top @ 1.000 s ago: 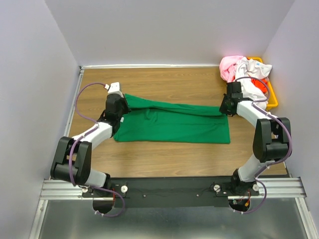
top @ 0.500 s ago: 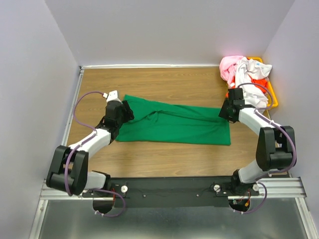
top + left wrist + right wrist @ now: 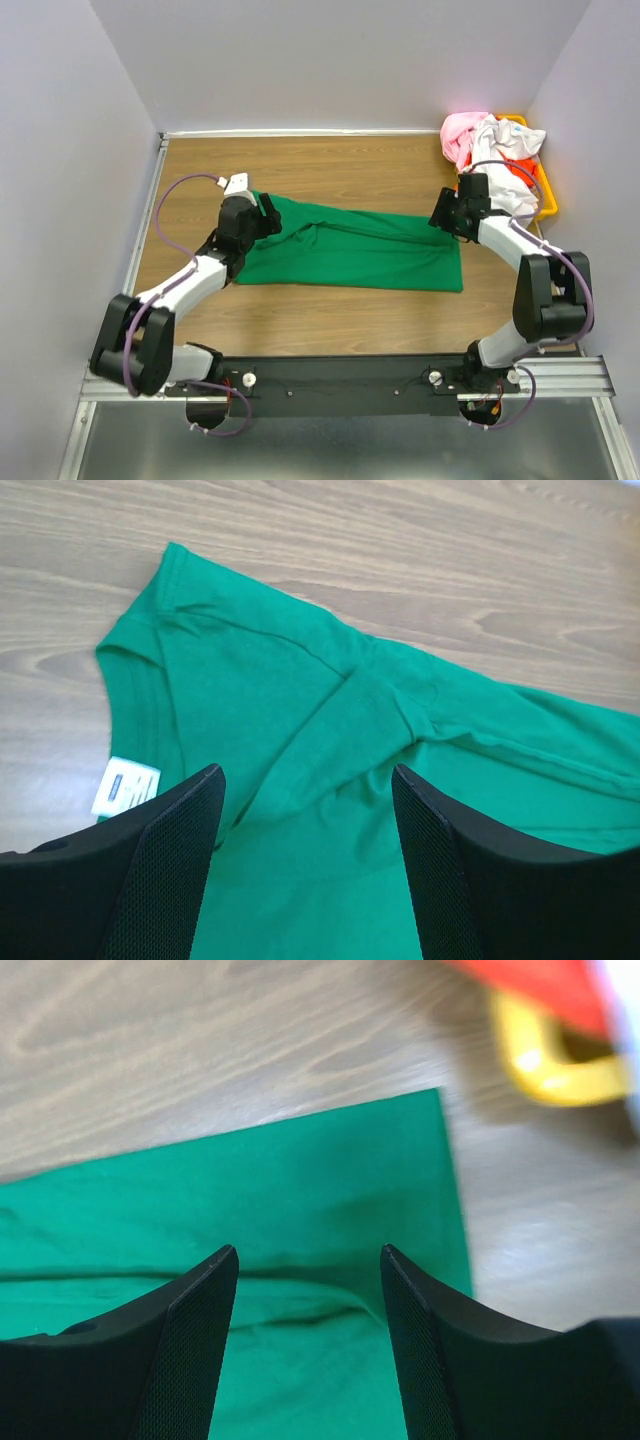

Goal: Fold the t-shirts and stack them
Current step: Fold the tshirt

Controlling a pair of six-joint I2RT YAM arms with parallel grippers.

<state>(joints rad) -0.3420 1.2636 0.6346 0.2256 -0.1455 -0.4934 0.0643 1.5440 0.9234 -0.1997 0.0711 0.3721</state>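
Both left hand (image 3: 305, 777) and right hand (image 3: 308, 1251) have lifted off the green t-shirt (image 3: 360, 256).

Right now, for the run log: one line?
green t-shirt: partly folded, flat | left gripper: open, empty | right gripper: open, empty

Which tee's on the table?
The green t-shirt, folded lengthwise on the table; the pink tee, white tee and orange-red tee sit heaped in the yellow bin.

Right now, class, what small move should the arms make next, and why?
Probably lower both and pinch the cloth: the left gripper and right gripper hang open over opposite ends of the green t-shirt, which lies folded lengthwise on the table, ungripped.
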